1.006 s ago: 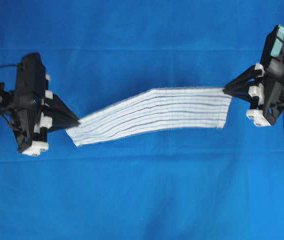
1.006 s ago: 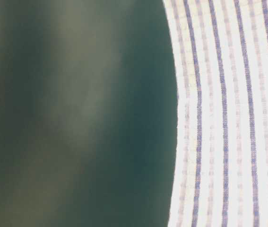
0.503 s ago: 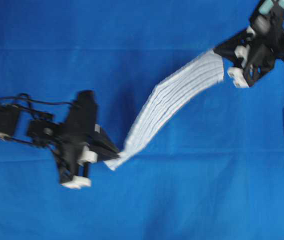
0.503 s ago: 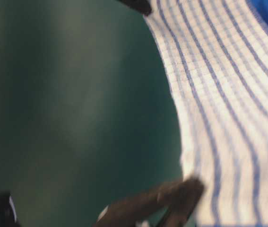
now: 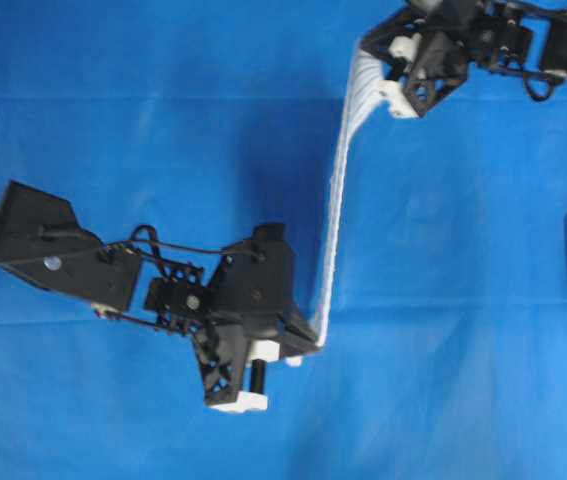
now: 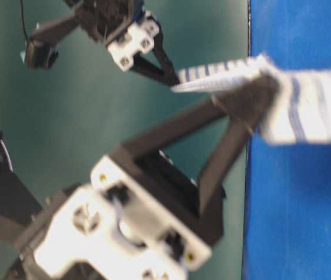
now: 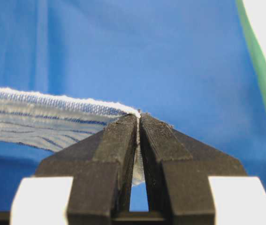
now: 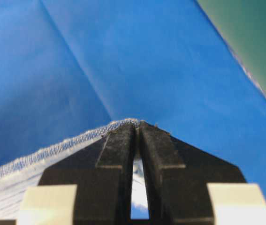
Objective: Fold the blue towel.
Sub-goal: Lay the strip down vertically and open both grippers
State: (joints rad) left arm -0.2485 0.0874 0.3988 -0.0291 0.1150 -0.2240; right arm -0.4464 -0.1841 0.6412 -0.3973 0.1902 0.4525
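I see the blue towel [image 5: 335, 225] stretched edge-on above the blue tabletop [image 5: 463, 330], its long axis running from near centre up to the far right, so from overhead it shows only as a thin white strip. My left gripper [image 5: 308, 343] is pressed together on the near corner, and my right gripper [image 5: 365, 52] pinches the far corner. Close up, the cloth is white weave with thin blue stripes and a frayed hem.
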